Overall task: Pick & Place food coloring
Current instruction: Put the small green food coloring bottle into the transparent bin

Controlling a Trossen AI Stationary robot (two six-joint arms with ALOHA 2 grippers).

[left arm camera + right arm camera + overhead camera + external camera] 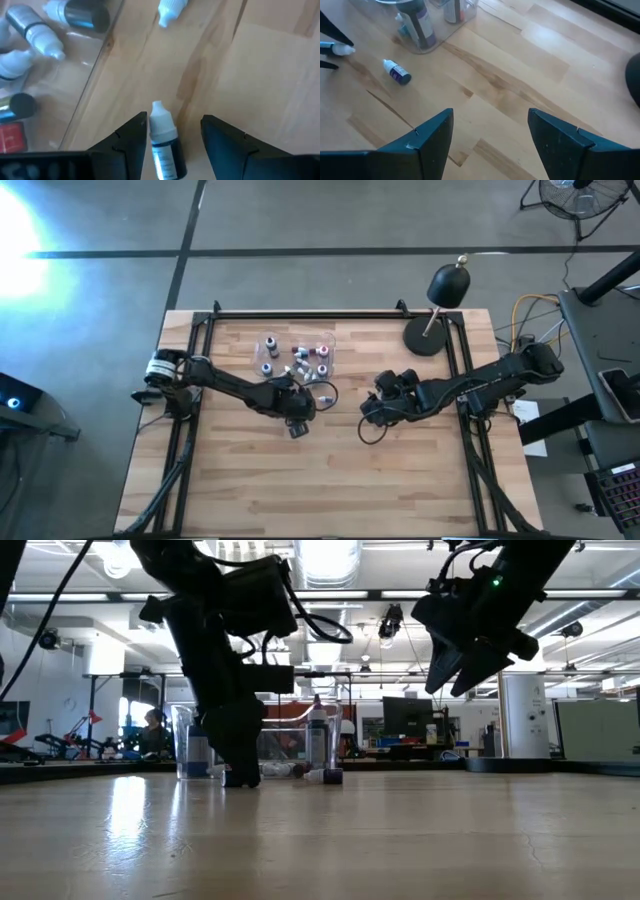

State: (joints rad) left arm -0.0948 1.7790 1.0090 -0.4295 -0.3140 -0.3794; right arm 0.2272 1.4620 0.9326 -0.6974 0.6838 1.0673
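A clear plastic tray (296,340) on the table's far middle holds several small food coloring bottles (37,30) with white caps. My left gripper (175,120) is open and low at the table, just near of the tray. One bottle (165,150), dark-bodied with a white cap, lies between its fingers. A second loose bottle (397,72) with a purple label lies on its side on the wood beside the tray (432,42). My right gripper (490,135) is open and hangs in the air (460,665), to the right of the tray. My left gripper has one finger (132,137) close against the bottle's shoulder (156,131), just below the white cap; whether they touch, I cannot tell. The other finger (220,140) stands clear of the bottle. The fingers slant down from above, and the bottle lies lengthwise between them.
A black desk lamp (447,285) stands with its round base (425,338) at the table's far right corner. Black frame rails (300,315) run along the far edge and both sides. The near half of the wooden table (320,490) shows bare boards.
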